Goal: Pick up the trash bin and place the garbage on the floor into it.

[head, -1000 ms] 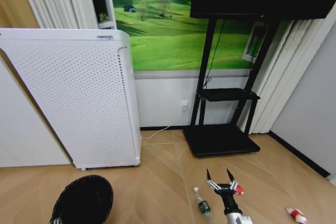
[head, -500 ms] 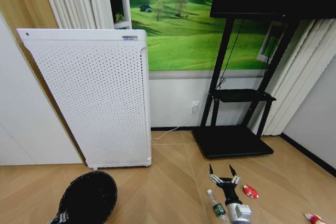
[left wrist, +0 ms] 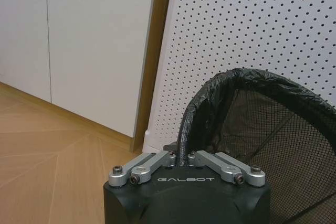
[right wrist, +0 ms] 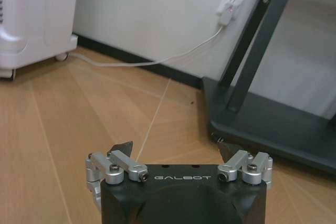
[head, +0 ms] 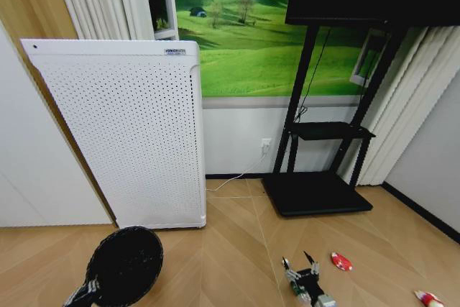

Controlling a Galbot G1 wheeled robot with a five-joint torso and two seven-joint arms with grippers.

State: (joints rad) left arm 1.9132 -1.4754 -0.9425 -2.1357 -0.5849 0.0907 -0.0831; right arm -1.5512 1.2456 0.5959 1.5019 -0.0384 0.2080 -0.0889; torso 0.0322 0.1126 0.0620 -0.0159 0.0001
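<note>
Bin point(head: 123, 272) is picked: left gripper point(left wrist: 182, 159) is clamped on its rim, holding it off the floor point(head: 223, 249) beside the white appliance point(head: 122, 127). Nothing binned that I can see. Right gripper point(head: 301, 264) is spread wide over the bottle point(head: 295, 287). Count: one bottle, one red packet point(head: 341, 261), one wrapper point(head: 428, 298), all on the floor.

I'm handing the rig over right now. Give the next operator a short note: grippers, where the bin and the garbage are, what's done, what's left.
Left gripper: shut on the rim of the trash bin, at the robot's left, by the white appliance.
Right gripper: open, low over the floor, right at the bottle.
Red-and-white packet lies to the right of that gripper; another wrapper farther right.
Done: bin gripped.
Left: all three pieces are on the floor and must go into the bin.
</note>
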